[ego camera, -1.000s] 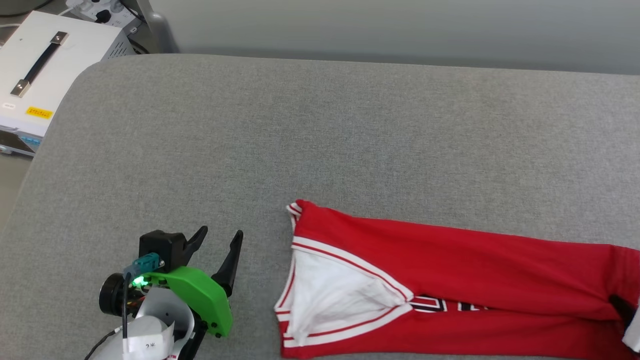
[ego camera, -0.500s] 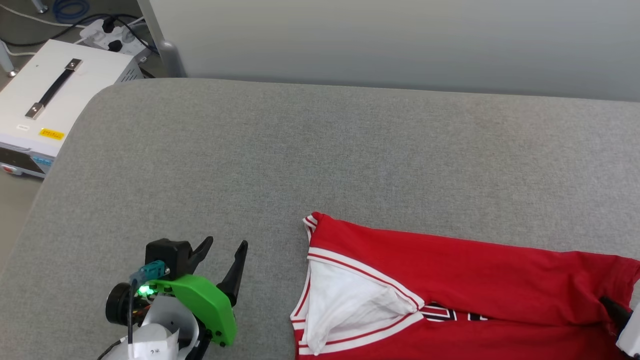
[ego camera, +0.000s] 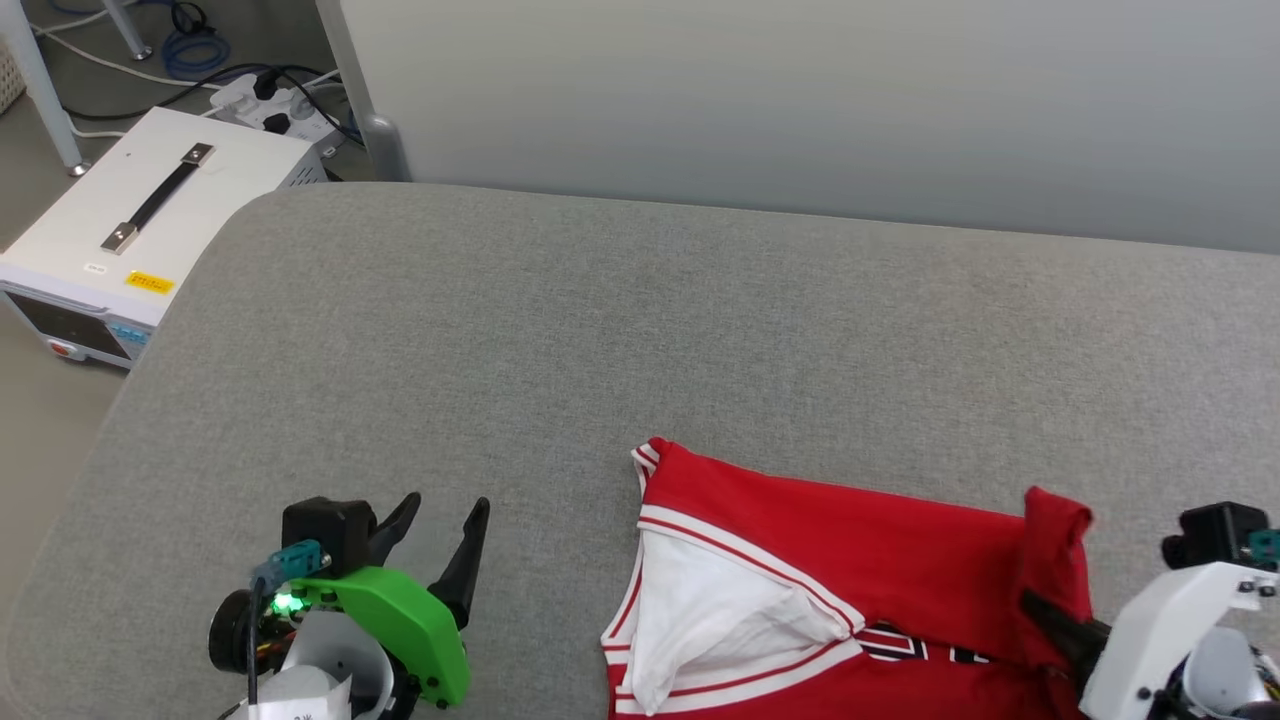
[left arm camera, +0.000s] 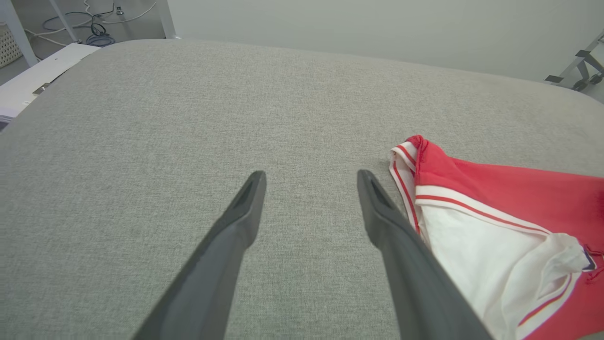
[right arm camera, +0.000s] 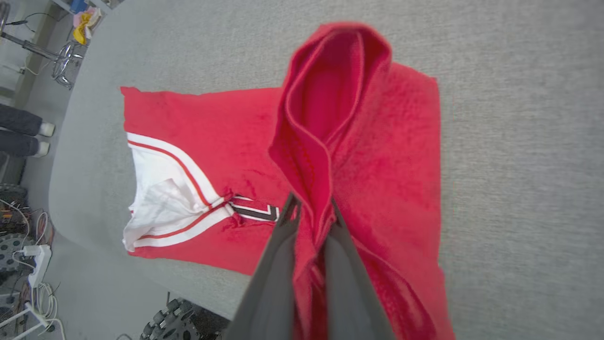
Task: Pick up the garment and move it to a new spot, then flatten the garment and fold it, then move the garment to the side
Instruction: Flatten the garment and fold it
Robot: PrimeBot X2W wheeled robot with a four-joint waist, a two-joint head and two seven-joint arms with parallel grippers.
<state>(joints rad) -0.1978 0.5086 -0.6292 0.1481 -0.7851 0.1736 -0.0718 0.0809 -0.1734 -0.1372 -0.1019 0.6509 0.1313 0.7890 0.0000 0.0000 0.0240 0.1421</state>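
Note:
The garment is a red jersey T-shirt lying folded into a long band near the front edge of the grey table. Its white sleeve with striped trim faces left, and a sliver of black print shows beside it. My right gripper is shut on the garment's right end and holds a fold of red fabric raised over the rest. From the right wrist, the garment loops up out of the shut right gripper. My left gripper stands open over bare table, left of the garment, with nothing in the left gripper.
A white box with a black handle stands on the floor past the table's rounded left corner, with a power strip and cables behind it. A grey wall panel runs along the far edge. A person's legs stand beyond the table.
The camera has shifted, so the whole picture moved. My right gripper has come in from the right, carrying the garment's right end up and to the left. The left gripper stays open in place.

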